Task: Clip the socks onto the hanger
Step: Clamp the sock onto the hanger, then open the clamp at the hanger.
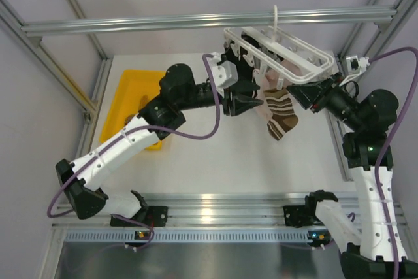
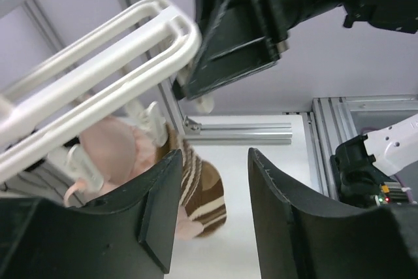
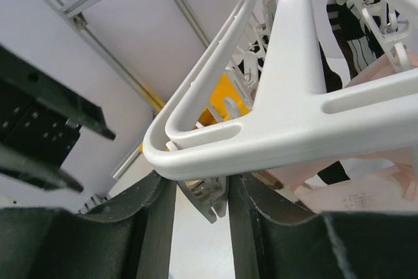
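Your L gripper (image 2: pixel 212 164) sits w/ jaws apart by the striped sock (image 2: pixel 204 194); R gripper (image 3: pixel 201 187) looks clamped on 1 clip (image 3: pixel 209 202) under the hanger (image 3: pixel 294 96).

socks (image 1: pixel 282 117) hanging under hanger (image 1: pixel 281 53), tray (image 1: pixel 127 89) far left, bar (image 1: pixel 130 24) behind

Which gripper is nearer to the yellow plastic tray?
Left. The left gripper hangs right of the yellow plastic tray, by the brown striped sock; the right gripper is farther right, at the white plastic hanger's corner.

Pink sock (image 2: pixel 124 151) partly hidden behind hanger (image 2: pixel 98 76).
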You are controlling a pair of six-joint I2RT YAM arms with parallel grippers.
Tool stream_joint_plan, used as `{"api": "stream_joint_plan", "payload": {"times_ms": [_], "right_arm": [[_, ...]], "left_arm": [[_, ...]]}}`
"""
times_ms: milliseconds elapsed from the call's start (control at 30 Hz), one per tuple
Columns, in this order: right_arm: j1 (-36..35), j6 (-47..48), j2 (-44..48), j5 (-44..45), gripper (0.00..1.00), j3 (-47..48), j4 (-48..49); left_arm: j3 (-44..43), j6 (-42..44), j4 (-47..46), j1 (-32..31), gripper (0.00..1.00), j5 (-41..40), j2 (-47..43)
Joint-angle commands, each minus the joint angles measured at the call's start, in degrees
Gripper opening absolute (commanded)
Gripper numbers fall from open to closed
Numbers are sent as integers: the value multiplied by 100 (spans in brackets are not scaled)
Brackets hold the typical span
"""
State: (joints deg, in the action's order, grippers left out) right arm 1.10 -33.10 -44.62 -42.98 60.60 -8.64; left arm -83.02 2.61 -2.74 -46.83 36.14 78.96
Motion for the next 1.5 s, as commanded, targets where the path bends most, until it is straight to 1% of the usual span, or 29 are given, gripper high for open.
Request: {"api": "stream_joint_plan", "payload": {"times_ms": [0,133,167,267,500,733,1167,1200,1467], "right_arm": [[-268,-249,76,360,10,312,21],[-382,-398,120,510,5,295,-14],[-409,-442,120,554,4,295,-6],[-488,-574,147,607,2,286,3],[-602,-689,287,852,1,242,-120],[-690,-671,349,1011,0,128,-164],[-884,-443,428,1266,0,-30,-199],[-901,-434,454,1283,0,-48,-199],[-954,-293,472,1433,0,-83,-225]], "left_arm": [[146,977,-269,-598,50,-1292,-4],[252,1293,-692,-1178,52,-2065,207],[252,1347,-745,-1249,53,-2328,303],[251,1532,-1043,-1478,54,-2786,471],[67,1655,-1430,-1689,54,-3297,752],[93,1620,-1808,-1803,54,-3570,840],[-152,1655,-1958,-1883,54,-3570,1051],[-179,1637,-1967,-1891,54,-3735,1069],[-284,1514,-2046,-1909,52,-3825,1122]]}}
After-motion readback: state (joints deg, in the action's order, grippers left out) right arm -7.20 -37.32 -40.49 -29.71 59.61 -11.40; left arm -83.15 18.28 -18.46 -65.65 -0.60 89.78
